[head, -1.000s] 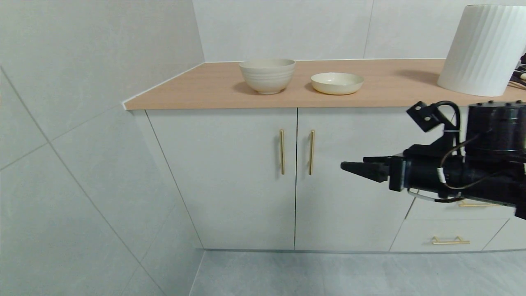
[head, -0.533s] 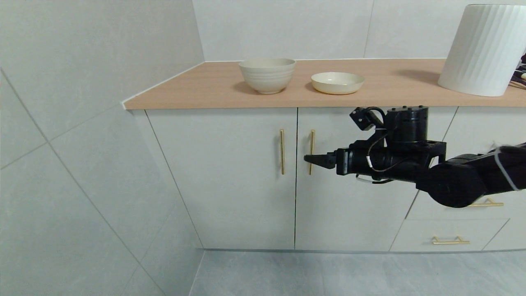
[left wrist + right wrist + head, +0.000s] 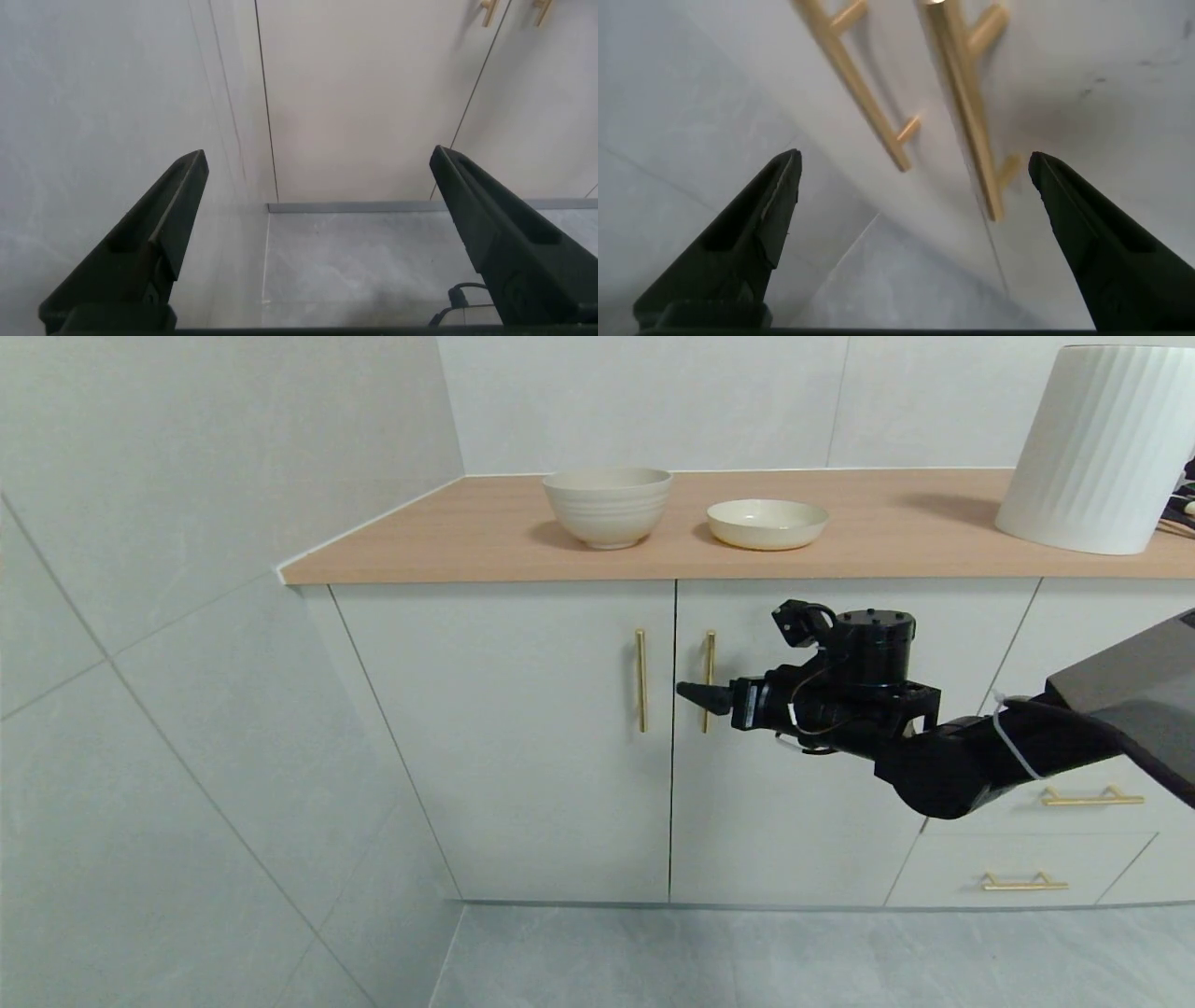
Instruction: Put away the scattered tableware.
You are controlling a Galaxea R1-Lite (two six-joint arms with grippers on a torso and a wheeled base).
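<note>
As my right gripper [image 3: 702, 695] is hovering wide open at the right door's handle [image 3: 709, 658], I am judging the bar should be sitting squarely between both fingers before closing and pulling; bowl [image 3: 608, 507] and dish [image 3: 766, 524] are waiting toward the countertop's [image 3: 448, 541] left end, above.

Head view high, facing cabinet [image 3: 504, 737], right wrist close on its handles [image 3: 966, 121] (shared), left wrist floorward.

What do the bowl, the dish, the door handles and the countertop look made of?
Bowl: probably glazed ceramic, cream, ribbed, soft sheen. Dish: likely the same, glossier. Door handles: brass-coloured metal, satin glint. Countertop: wood-look grain, matt, possibly laminate.
</note>
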